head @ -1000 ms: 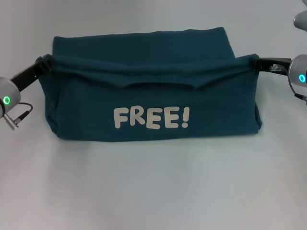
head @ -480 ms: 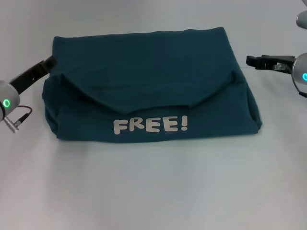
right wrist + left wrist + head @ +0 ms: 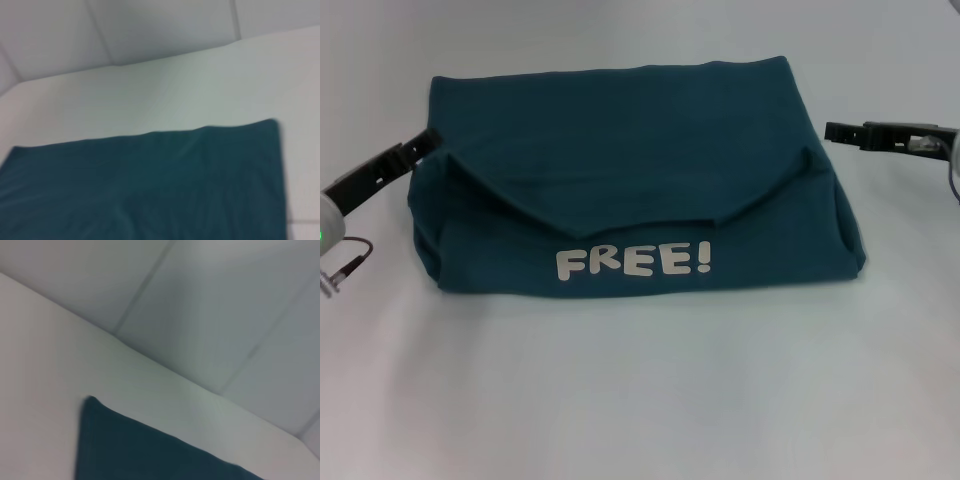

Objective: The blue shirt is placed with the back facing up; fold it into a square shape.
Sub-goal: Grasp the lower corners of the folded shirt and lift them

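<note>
The blue shirt lies folded into a wide band on the white table, its white "FREE!" lettering facing up along the near edge. A folded-down flap sags into a shallow V above the letters. My left gripper hovers open just off the shirt's left edge, holding nothing. Off the right edge, a little clear of the cloth, my right gripper is also open and empty. One corner of the shirt shows in the left wrist view. The shirt's far part shows in the right wrist view.
The white table stretches wide in front of the shirt and on both sides. A wall of pale panels rises behind the table's far edge.
Both grippers let go of the raised fold, which dropped flat into a V over the shirt. Each arm has drawn back outward from the cloth.
</note>
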You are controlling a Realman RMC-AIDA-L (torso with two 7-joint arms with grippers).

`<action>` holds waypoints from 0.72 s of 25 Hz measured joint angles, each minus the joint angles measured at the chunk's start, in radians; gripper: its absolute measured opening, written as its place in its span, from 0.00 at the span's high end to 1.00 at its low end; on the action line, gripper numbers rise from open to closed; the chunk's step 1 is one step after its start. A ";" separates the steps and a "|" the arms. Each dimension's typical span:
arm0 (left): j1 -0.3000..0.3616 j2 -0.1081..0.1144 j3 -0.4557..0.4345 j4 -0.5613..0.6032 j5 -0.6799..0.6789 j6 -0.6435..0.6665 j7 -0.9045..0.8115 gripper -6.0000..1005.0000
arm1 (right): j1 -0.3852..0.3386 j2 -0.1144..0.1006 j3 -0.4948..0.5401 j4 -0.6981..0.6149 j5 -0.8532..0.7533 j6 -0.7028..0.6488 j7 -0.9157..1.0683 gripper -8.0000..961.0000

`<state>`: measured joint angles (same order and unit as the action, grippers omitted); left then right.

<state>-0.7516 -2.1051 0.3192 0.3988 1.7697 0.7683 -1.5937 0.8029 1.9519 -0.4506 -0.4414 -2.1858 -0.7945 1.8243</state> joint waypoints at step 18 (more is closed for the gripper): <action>0.196 -0.022 0.229 0.183 0.076 0.187 -0.040 0.23 | -0.149 -0.047 0.005 -0.141 0.028 -0.473 0.219 0.28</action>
<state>-0.5553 -2.1270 0.5481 0.5818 1.8460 0.9556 -1.6339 0.6539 1.9050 -0.4457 -0.5823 -2.1583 -1.2674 2.0434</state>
